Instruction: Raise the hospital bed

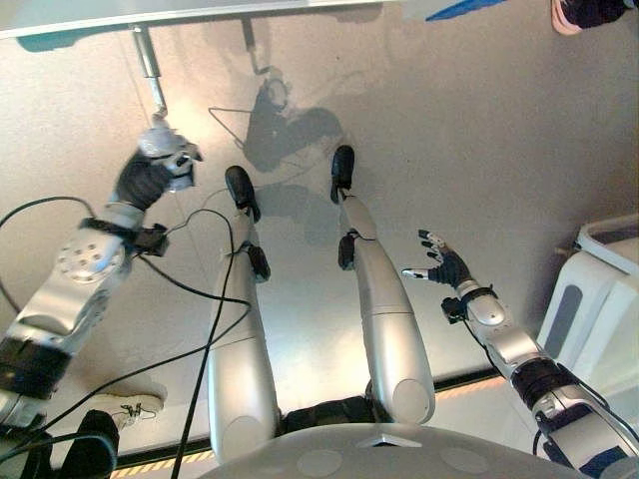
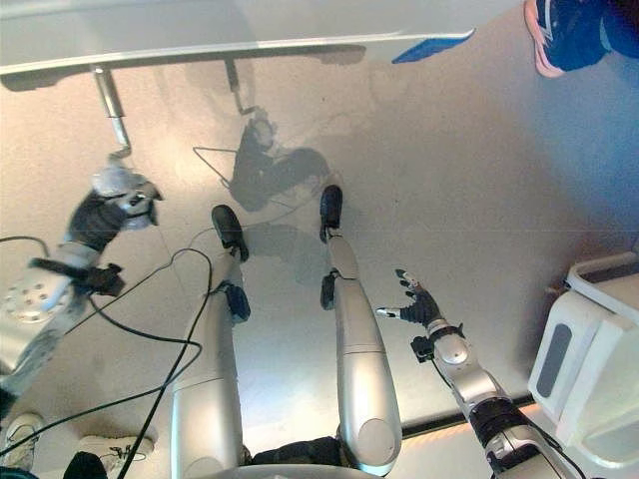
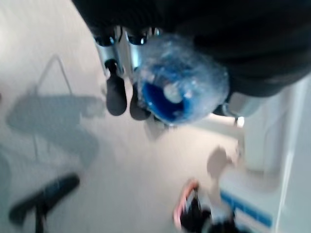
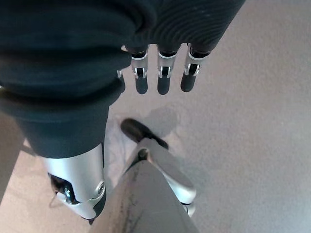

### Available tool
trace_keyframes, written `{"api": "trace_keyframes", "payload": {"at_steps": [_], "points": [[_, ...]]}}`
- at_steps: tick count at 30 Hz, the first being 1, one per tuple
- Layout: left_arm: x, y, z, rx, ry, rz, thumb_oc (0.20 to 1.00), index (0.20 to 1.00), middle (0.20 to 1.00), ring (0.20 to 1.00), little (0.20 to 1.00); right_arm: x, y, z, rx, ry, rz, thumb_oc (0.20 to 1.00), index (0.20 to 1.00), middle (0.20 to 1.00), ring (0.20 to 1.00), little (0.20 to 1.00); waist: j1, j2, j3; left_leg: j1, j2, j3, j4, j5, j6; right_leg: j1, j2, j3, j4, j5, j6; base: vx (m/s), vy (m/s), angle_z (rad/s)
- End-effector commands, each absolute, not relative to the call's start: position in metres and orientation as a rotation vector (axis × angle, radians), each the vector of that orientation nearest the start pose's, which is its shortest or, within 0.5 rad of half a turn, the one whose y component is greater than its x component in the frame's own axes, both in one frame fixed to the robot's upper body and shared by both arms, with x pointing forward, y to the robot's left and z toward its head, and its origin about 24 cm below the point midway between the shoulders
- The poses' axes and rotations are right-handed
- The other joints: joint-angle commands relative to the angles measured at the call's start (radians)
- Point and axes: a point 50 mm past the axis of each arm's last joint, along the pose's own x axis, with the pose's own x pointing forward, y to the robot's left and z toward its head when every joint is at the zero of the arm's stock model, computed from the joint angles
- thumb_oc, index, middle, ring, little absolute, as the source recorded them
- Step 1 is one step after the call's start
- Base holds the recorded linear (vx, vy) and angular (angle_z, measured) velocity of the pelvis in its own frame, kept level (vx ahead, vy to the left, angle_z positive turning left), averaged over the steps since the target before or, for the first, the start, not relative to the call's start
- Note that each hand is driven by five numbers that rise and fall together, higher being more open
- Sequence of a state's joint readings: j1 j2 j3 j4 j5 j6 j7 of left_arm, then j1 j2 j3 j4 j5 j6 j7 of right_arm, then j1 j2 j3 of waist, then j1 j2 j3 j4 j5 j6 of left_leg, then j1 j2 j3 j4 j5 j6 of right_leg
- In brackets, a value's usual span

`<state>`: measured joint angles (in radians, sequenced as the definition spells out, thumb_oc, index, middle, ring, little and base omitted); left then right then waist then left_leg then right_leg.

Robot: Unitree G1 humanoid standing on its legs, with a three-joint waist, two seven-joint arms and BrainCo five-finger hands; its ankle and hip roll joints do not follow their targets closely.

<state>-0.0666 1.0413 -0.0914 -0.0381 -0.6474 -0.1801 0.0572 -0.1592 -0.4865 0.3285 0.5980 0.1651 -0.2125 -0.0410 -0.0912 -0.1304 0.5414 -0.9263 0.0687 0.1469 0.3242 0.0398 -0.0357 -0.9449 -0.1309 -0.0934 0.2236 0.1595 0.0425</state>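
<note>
One metal crank rod [image 1: 151, 68] hangs from under the pale edge of the hospital bed [image 1: 150, 15] along the top of the frame, and its blue, plastic-wrapped round knob [image 3: 177, 87] sits in the left hand [image 1: 160, 165] at the upper left, fingers [image 3: 116, 94] curled round it. To do the turning well, I judge the hand should keep its wrap firm and sweep full, even circles about the rod's axis, wrist following so the knob does not slip out. At right of centre, the right hand [image 1: 444, 264] hangs over the grey floor [image 1: 479, 130] with fingers spread, holding nothing. Hidden: where the rod joins the bed, and most of the bed itself, cut off at the top edge. A person's shoe [image 1: 584, 14] shows at the upper right, a white cabinet [image 1: 599, 309] at the right edge.
</note>
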Motion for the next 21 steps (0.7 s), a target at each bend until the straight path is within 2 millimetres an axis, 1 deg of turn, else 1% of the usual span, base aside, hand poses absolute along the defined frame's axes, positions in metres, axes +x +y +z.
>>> {"api": "trace_keyframes", "payload": {"at_steps": [1,2,4,5,6,7,9,10,11,13,16,19,20,21], "points": [[0.246,0.254,0.205,0.401,-0.502,-0.220,0.200,0.200,0.200,0.200,0.200,0.233,-0.248,-0.038,-0.474,0.365,0.105,1.000,1.000,1.000,1.000,1.000,-0.004,0.077,-0.021,0.051,-0.049,-0.013,-0.017,-0.024,-0.002,0.060,-0.028,-0.056,0.007,-0.037,0.120,0.00,0.014,0.16],[0.244,0.266,0.197,0.418,-0.458,-0.167,0.200,0.200,0.200,0.200,0.200,0.230,-0.251,-0.039,-0.469,0.374,0.096,1.000,1.000,1.000,1.000,1.000,0.009,0.086,-0.021,0.054,-0.052,-0.015,-0.020,-0.021,-0.001,0.068,-0.033,-0.064,0.006,-0.039,0.121,0.00,0.025,0.17],[0.242,0.280,0.187,0.425,-0.412,-0.097,0.200,0.200,0.200,0.200,0.200,0.230,-0.251,-0.038,-0.468,0.369,0.099,1.000,1.000,1.000,1.000,1.000,0.015,0.088,-0.021,0.056,-0.056,-0.017,-0.018,-0.021,0.001,0.071,-0.036,-0.068,0.007,-0.039,0.122,0.00,0.041,0.09],[0.242,0.288,0.184,0.435,-0.404,-0.039,0.200,0.200,0.200,0.200,0.200,0.231,-0.251,-0.037,-0.468,0.366,0.099,1.000,1.000,1.000,1.000,1.000,0.019,0.088,-0.021,0.058,-0.056,-0.018,-0.018,-0.023,0.003,0.073,-0.038,-0.070,0.009,-0.042,0.122,0.00,0.067,0.04],[0.244,0.300,0.176,0.438,-0.372,0.030,0.200,0.200,0.200,0.200,0.200,0.231,-0.250,-0.037,-0.465,0.361,0.102,1.000,1.000,1.000,1.000,1.000,0.022,0.083,-0.021,0.058,-0.055,-0.015,-0.017,-0.024,0.004,0.073,-0.040,-0.070,0.011,-0.043,0.121,0.00,0.053,0.04],[0.244,0.300,0.176,0.438,-0.372,0.030,0.200,0.200,0.200,0.200,0.200,0.231,-0.250,-0.037,-0.465,0.361,0.102,1.000,1.000,1.000,1.000,1.000,0.022,0.083,-0.021,0.058,-0.055,-0.015,-0.017,-0.024,0.005,0.073,-0.040,-0.070,0.011,-0.043,0.121,0.00,0.063,0.01],[0.250,0.320,0.163,0.459,-0.316,0.163,0.200,0.200,0.200,0.200,0.200,0.235,-0.249,-0.033,-0.461,0.341,0.101,1.000,1.000,1.000,1.000,1.000,0.023,0.076,-0.021,0.051,-0.057,-0.014,-0.018,-0.025,0.005,0.068,-0.042,-0.072,0.006,-0.038,0.123,0.00,0.057,0.00],[0.250,0.320,0.163,0.459,-0.316,0.163,0.200,0.200,0.200,0.200,0.200,0.235,-0.249,-0.033,-0.461,0.341,0.101,1.000,1.000,1.000,1.000,1.000,0.023,0.076,-0.021,0.051,-0.057,-0.014,-0.018,-0.025,0.005,0.068,-0.042,-0.072,0.006,-0.038,0.123,0.00,0.085,-0.03],[0.254,0.329,0.155,0.475,-0.280,0.226,0.200,0.200,0.200,0.200,0.200,0.238,-0.249,-0.031,-0.466,0.334,0.096,1.000,1.000,1.000,1.000,1.000,0.019,0.067,-0.021,0.046,-0.058,-0.011,-0.020,-0.026,0.005,0.068,-0.042,-0.070,-0.006,-0.033,0.124,0.00,0.076,-0.03],[0.262,0.334,0.149,0.448,-0.250,0.275,0.200,0.200,0.200,0.200,0.200,0.241,-0.247,-0.029,-0.468,0.325,0.098,1.000,1.000,1.000,1.000,1.000,0.011,0.052,-0.021,0.031,-0.054,-0.009,-0.012,-0.028,0.007,0.060,-0.043,-0.071,-0.010,-0.028,0.124,0.00,0.085,-0.01],[0.279,0.343,0.153,0.475,-0.230,0.347,0.200,0.200,0.200,0.200,0.200,0.244,-0.245,-0.028,-0.467,0.321,0.104,1.000,1.000,1.000,1.000,1.000,-0.004,0.029,-0.021,0.006,-0.052,-0.006,0.002,-0.035,0.007,0.048,-0.043,-0.067,-0.022,-0.019,0.125,0.00,0.070,0.03],[0.295,0.356,0.160,0.489,-0.207,0.440,0.200,0.200,0.200,0.200,0.200,0.250,-0.237,-0.024,-0.459,0.295,0.124,1.000,1.000,1.000,1.000,1.000,-0.026,-0.006,-0.021,-0.024,-0.041,-0.007,0.029,-0.048,0.009,0.033,-0.039,-0.059,-0.029,-0.012,0.126,0.01,0.052,0.05],[0.295,0.355,0.160,0.489,-0.208,0.439,0.200,0.200,0.200,0.200,0.200,0.250,-0.238,-0.024,-0.459,0.295,0.123,1.000,1.000,1.000,1.000,1.000,-0.024,-0.006,-0.021,-0.026,-0.040,-0.007,0.030,-0.049,0.009,0.031,-0.038,-0.059,-0.028,-0.012,0.126,0.01,0.054,0.02],[0.304,0.364,0.166,0.500,-0.181,0.497,0.200,0.200,0.200,0.200,0.200,0.253,-0.232,-0.022,-0.450,0.280,0.142,1.000,1.000,1.000,1.000,1.000,-0.043,-0.029,-0.021,-0.049,-0.033,-0.009,0.054,-0.061,0.010,0.019,-0.036,-0.055,-0.030,-0.008,0.128,0.01,0.040,0.01]]}}
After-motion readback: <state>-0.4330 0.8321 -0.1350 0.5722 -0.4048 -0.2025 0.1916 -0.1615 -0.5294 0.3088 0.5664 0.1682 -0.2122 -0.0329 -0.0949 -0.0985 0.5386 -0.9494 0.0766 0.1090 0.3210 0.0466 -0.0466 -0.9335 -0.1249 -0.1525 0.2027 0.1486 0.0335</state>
